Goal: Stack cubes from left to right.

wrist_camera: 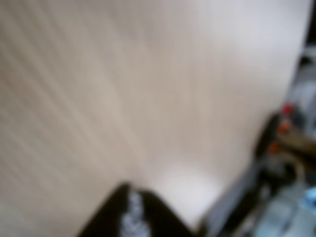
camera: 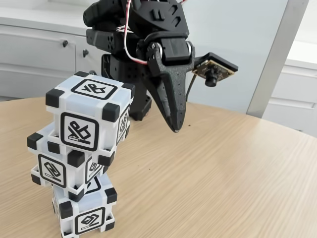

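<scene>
- In the fixed view the gripper (camera: 174,126) hangs above the wooden table (camera: 223,168), its black fingers drawn together into 1 narrow tip that points down, with nothing between them.
- The tip is off the table surface, well apart from everything else on it.
- To the left of the gripper in that view, and nearer the camera, stand 3 cubes in 1 stack.
- The top cube (camera: 91,111) lies at about the height of the gripper's tip; it is white and pale blue with black corner blocks and a black-framed line symbol on each visible face.
- The middle cube (camera: 64,166) sits under it, turned a little and shifted leftward, so the stack looks uneven.
- The bottom cube (camera: 86,215) rests on the table, below the level of the gripper's tip, and is cut off by the lower edge of the picture.
- A small camera board (camera: 214,69) juts out to the right of the gripper, above its tip.
- Behind the arm run white cabinets (camera: 39,54) with dark knobs.
- The wrist view is badly blurred: the dark tip of the gripper (wrist_camera: 132,207) enters from the bottom edge over pale wood grain (wrist_camera: 123,89), and dark shapes with red spots at the right edge cannot be made out.
</scene>
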